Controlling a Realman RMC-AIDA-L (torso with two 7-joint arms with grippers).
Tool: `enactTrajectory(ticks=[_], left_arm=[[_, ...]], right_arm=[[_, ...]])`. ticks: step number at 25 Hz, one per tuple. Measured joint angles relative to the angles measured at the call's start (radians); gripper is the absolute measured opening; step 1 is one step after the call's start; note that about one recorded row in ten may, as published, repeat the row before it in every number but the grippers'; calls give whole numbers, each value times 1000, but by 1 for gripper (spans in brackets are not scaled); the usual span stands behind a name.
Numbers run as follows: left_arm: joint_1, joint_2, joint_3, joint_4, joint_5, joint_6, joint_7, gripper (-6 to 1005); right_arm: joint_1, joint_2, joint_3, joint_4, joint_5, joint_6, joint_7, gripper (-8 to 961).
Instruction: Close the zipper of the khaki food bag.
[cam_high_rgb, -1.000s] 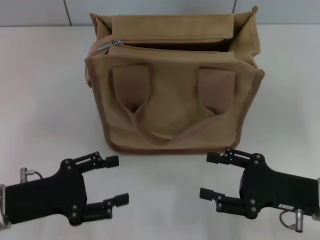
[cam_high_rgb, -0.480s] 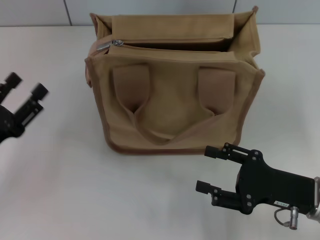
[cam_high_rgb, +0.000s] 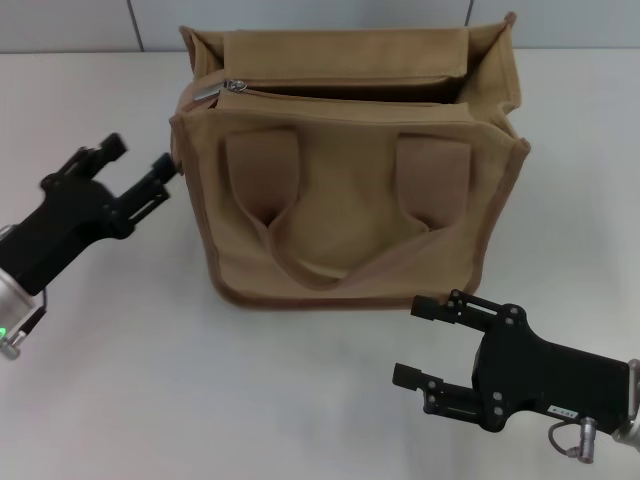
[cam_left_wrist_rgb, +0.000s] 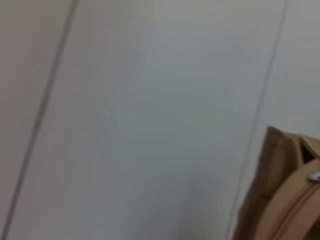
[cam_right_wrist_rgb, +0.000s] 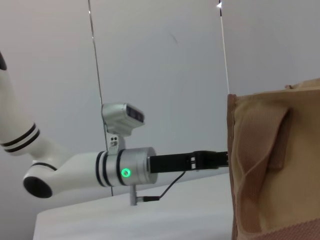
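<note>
The khaki food bag (cam_high_rgb: 345, 190) stands upright at the table's middle, its two brown patches and drooping strap facing me. The zipper (cam_high_rgb: 340, 92) runs along the top panel and gapes open toward the right; its silver slider (cam_high_rgb: 232, 86) sits at the left end. My left gripper (cam_high_rgb: 140, 165) is open, beside the bag's left wall just below the slider end, not touching it. My right gripper (cam_high_rgb: 412, 340) is open and empty, low in front of the bag's right corner. The left wrist view shows the bag's corner (cam_left_wrist_rgb: 287, 195) and slider (cam_left_wrist_rgb: 315, 176).
The white table (cam_high_rgb: 130, 400) lies all around the bag. A grey panelled wall (cam_high_rgb: 80, 20) rises close behind it. The right wrist view shows the left arm (cam_right_wrist_rgb: 125, 167) reaching to the bag's side (cam_right_wrist_rgb: 275, 165).
My left arm has moved from the table's front left and swung in to the bag's left side. The right gripper has shifted only slightly. The bag has not moved.
</note>
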Motion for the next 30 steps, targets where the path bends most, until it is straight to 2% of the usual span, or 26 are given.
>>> enactTrajectory(ticks=[4,12,21,30], left_arm=[[-54,-2,33,-4,-1,-6,0,720],[-104,-2,28,-16,-9,-8,42,708],[-95,-1,-28,-41,-12,68,87,694],[-87,-1,-35,-41,-12,45,102,680]], right_arm=[[1,-1,-1,13,0,1,0,723],[-5,-2,-5,32,0,-8,-2,723],[-14,-2,0,41,0,-14,-3,725],[-14,-1,0,41,0,-13,-3,723]])
